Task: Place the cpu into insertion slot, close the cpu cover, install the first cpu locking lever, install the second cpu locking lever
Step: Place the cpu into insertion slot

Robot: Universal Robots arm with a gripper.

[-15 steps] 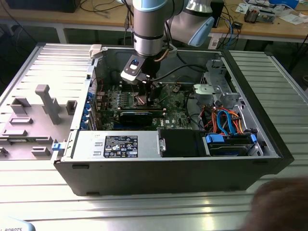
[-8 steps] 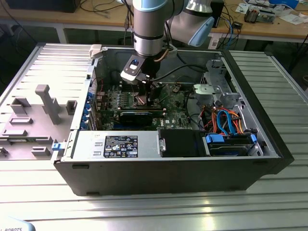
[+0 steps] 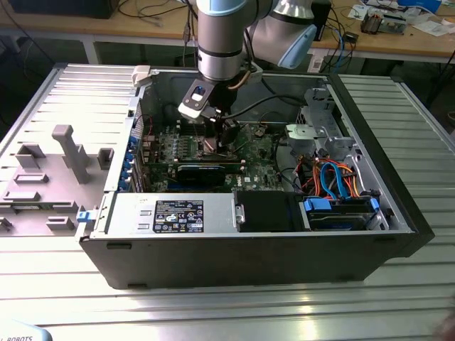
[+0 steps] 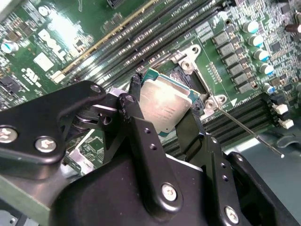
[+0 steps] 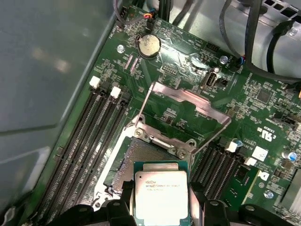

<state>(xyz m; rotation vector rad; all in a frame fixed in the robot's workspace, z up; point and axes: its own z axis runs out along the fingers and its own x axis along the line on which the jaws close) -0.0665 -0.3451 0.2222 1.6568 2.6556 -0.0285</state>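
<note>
The cpu is clamped edgewise by the gripper. It should be levelled and squared to the insertion slot just beneath, clear of the raised cpu cover.

open computer case on slatted table | coin battery near memory slots | orange, blue cables in case

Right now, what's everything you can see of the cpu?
The cpu is a small flat square chip: dull silver-grey metal top with print, green board edge around it. The claw grips it by two opposite sides, black fingers touching its edges. It hangs face-up above the insertion slot, partly over the dark socket, apparently not yet seated. The cpu cover stands raised open.
</note>
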